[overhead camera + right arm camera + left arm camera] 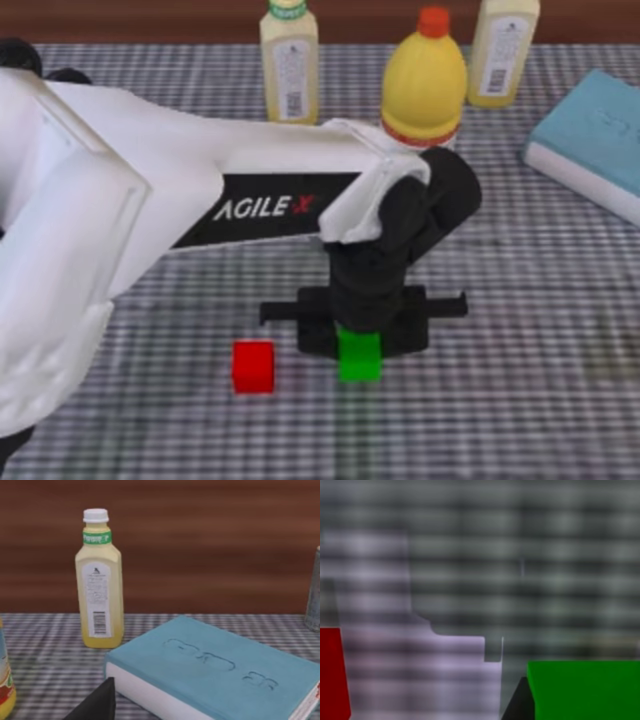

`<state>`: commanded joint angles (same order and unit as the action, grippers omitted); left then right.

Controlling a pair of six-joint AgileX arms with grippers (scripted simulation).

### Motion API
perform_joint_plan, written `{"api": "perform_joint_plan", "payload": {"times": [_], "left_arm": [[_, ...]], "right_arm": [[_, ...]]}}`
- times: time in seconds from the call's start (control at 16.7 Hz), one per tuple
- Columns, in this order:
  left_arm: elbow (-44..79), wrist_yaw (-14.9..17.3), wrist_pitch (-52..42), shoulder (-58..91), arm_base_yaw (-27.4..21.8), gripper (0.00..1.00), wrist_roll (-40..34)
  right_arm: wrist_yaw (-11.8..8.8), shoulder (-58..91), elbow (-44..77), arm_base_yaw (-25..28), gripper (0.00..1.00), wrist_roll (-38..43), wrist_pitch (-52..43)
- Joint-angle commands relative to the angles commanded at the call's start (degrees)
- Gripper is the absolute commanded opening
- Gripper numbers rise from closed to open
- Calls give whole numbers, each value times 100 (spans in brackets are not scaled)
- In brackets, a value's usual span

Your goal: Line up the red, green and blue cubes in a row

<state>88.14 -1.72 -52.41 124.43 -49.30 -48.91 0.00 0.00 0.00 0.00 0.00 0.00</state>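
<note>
The green cube (360, 366) sits at the tip of my left gripper (359, 345), which reaches down over the middle of the checked table and is shut on it. In the left wrist view a dark finger (517, 702) presses against the side of the green cube (585, 690). The red cube (253, 366) rests on the cloth a short gap to the green cube's left, and its edge, the red cube (332, 672), shows in the left wrist view. The blue cube is hidden from every view. My right arm is outside the top view; one finger (100, 706) of its gripper shows, with nothing held.
At the back stand two pale yellow bottles (289, 60) (503, 50) and a rounder yellow bottle with a red cap (424, 85). A light blue book (595, 140) lies at the back right. My left arm's white body (120, 220) covers the table's left side.
</note>
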Motion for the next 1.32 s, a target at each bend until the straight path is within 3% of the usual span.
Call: {"api": "perform_joint_plan", "payload": {"times": [0.12,0.9,1.32], "left_arm": [[0,0,0,0,0,0,0],[0,0,0,0,0,98,0],[0,0,0,0,0,100,0]], "right_arm": [[0,0,0,0,100,0,0],[0,0,0,0,100,0,0],[0,0,0,0,100,0,0]]}}
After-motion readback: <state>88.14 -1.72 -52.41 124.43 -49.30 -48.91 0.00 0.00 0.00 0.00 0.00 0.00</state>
